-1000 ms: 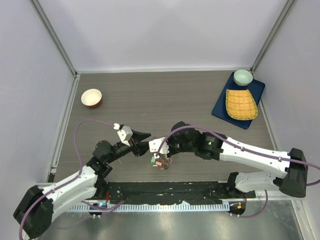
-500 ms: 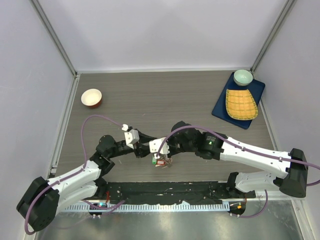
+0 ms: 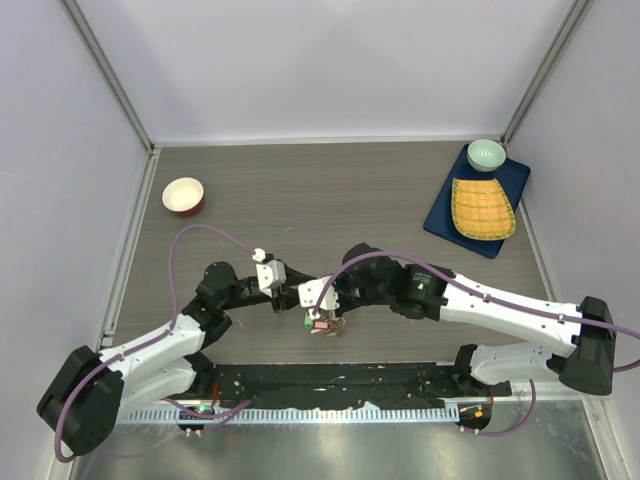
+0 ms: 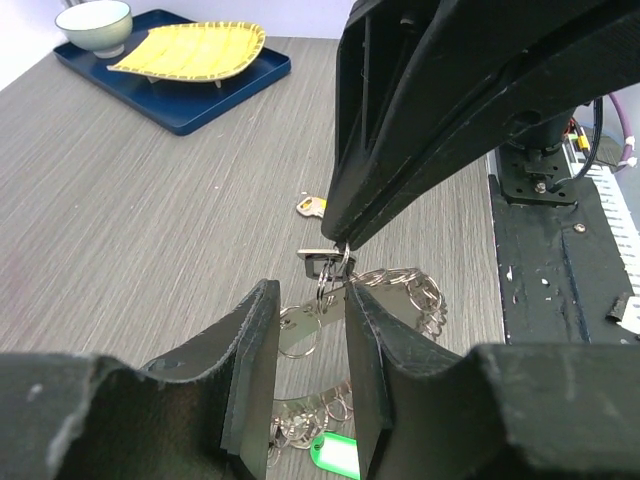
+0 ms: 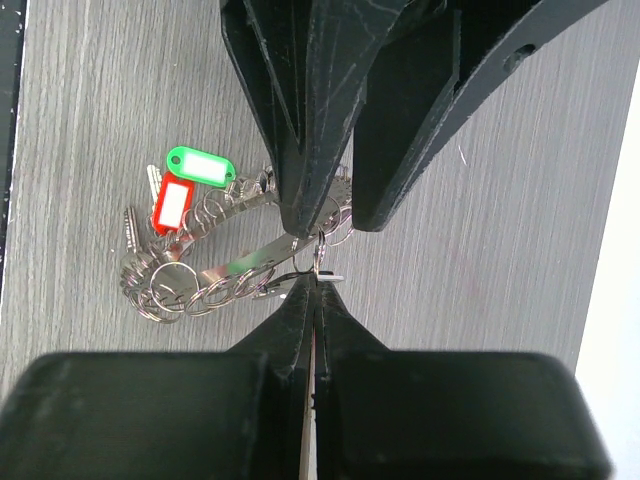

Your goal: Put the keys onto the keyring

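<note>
The keyring [image 3: 323,326] lies near the table's front edge, a metal band fringed with small rings and keys [image 5: 150,270], with a green tag [image 5: 200,163] and a red tag [image 5: 173,206]. My right gripper [image 5: 316,280] is shut on a small metal piece with thin rings and holds it up well above the band. My left gripper [image 4: 312,300] is open, its fingers [image 4: 250,360] on either side of the thin rings at the right gripper's tips. Both grippers meet over the ring in the top view, left [image 3: 292,292] and right [image 3: 320,304]. A loose yellow-tagged key [image 4: 312,206] lies beyond.
A white and red bowl [image 3: 183,195] stands at the far left. A blue tray [image 3: 444,213] at the far right holds a yellow woven plate [image 3: 482,208] and a pale green bowl [image 3: 486,153]. A black strip [image 3: 330,380] runs along the near edge.
My left gripper has moved down and right until its open jaws straddle the thin rings at the right gripper. The right gripper has stayed where it was, still shut on the metal piece.
</note>
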`<move>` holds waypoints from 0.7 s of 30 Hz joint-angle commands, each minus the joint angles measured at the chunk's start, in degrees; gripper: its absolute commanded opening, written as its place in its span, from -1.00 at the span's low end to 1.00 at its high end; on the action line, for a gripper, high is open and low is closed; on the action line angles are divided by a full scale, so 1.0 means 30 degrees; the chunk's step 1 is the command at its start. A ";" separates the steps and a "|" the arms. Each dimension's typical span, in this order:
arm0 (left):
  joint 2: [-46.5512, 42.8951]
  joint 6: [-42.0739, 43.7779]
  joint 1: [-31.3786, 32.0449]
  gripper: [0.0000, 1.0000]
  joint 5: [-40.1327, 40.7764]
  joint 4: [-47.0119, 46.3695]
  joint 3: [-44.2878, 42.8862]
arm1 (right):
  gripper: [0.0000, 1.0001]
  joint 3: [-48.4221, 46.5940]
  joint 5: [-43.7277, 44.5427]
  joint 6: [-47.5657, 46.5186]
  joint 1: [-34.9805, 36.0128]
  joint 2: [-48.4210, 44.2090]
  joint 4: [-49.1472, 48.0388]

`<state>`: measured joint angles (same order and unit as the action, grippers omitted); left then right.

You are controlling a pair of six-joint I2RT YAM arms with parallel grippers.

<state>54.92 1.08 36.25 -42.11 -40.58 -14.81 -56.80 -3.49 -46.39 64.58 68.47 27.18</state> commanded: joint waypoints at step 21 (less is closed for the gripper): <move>0.1234 0.0284 -0.0101 -0.52 -0.1286 0.0957 -0.1568 | -0.99 -0.0932 -0.0215 -0.0034 0.0271 -0.0645 -0.0827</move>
<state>57.74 1.93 36.25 -44.27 -36.91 -16.84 -56.80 -3.73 -46.39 64.93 68.47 27.46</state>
